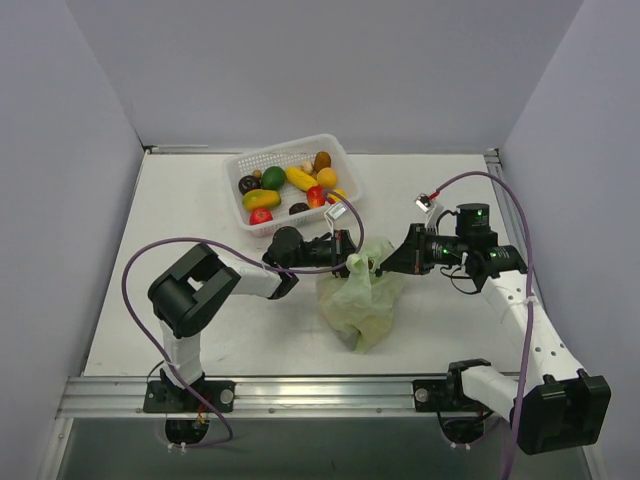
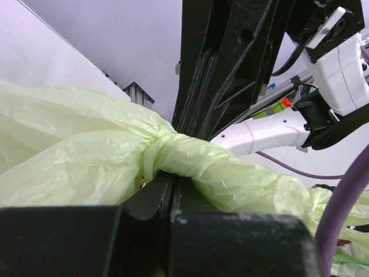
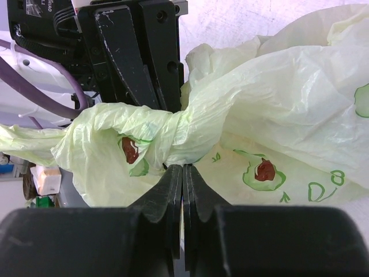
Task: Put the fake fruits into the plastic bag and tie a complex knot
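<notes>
The pale-green plastic bag (image 1: 360,298) sits bulging on the table between both arms, its top twisted into a knotted strand (image 3: 167,130). My left gripper (image 1: 348,252) comes in from the left and is shut on that strand (image 2: 190,158), its tips (image 2: 171,173) pressed together. From the right, my right gripper (image 1: 386,262) is shut on the bag at the knot, jaws closed (image 3: 183,167). Several fake fruits (image 1: 285,185) lie in the white basket. What the bag holds is hidden.
The white perforated basket (image 1: 345,168) stands at the back centre, just behind the left gripper. Purple cables loop over both arms (image 1: 150,262). Grey walls close in the table on three sides. A metal rail (image 1: 300,395) runs along the near edge.
</notes>
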Robot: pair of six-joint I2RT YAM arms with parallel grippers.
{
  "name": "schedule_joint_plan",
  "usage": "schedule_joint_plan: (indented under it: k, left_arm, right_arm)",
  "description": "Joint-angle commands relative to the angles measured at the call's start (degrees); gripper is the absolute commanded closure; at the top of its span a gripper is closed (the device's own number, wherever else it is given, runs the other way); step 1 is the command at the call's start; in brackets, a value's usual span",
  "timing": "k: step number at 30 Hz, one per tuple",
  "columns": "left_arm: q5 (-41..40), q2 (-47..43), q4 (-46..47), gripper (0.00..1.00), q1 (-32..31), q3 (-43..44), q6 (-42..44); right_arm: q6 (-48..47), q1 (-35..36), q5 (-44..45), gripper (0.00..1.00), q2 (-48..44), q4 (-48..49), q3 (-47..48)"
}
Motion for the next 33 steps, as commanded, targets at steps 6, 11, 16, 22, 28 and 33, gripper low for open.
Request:
schedule_joint_plan:
  k: [6,11,16,22,28,33]
  left_arm:
    - [1.49,-2.38,2.62,0.80,0.45,-1.69,1.54]
    - [2.11,-4.40,0.69,0.67,1.95,-3.01,2.15]
    - [2.02,-4.58,0.16,0.70,2.30,-2.40,2.59]
    - [2.02,-2.91,0.94,0.97,1.16,0.15,2.16]
    - [1.67,-1.50,2.70,1.00,-0.25,1.91,1.10]
    - [1.76,-1.24,3.23,1.00,-0.60,2.17,0.75]
  right_arm:
    - [0.30,-0.73,-1.15,1.00,-0.56,2.75,0.14]
    - [0.03,-1.00,-1.41,1.00,-1.18,2.48,-0.38]
    - [-0.23,-0.91,-1.94,1.00,-1.45,2.48,-0.73]
    - [-0.32,-0.74,-2.91,1.00,-1.01,2.57,-0.38]
    - [-0.58,-0.38,-3.00,0.91,0.13,2.31,0.14]
    - [-0.84,0.23,-2.38,0.74,0.58,2.22,0.23]
